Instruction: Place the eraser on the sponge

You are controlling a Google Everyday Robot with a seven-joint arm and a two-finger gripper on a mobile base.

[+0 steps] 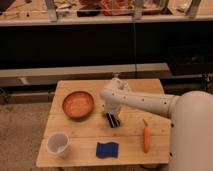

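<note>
The eraser (114, 121), a small dark striped block, lies at the middle of the wooden table (130, 127). My gripper (111, 117) points down right over it, open, with its dark fingers at the eraser; whether they touch it I cannot tell. The sponge (107, 149), flat and dark blue, lies near the table's front edge, a short way in front of the gripper and slightly to its left. My white arm reaches in from the right.
An orange bowl (78, 104) sits left of the gripper. A white cup (58, 144) stands at the front left corner. A carrot (146, 138) lies at the front right. Dark shelving runs behind the table.
</note>
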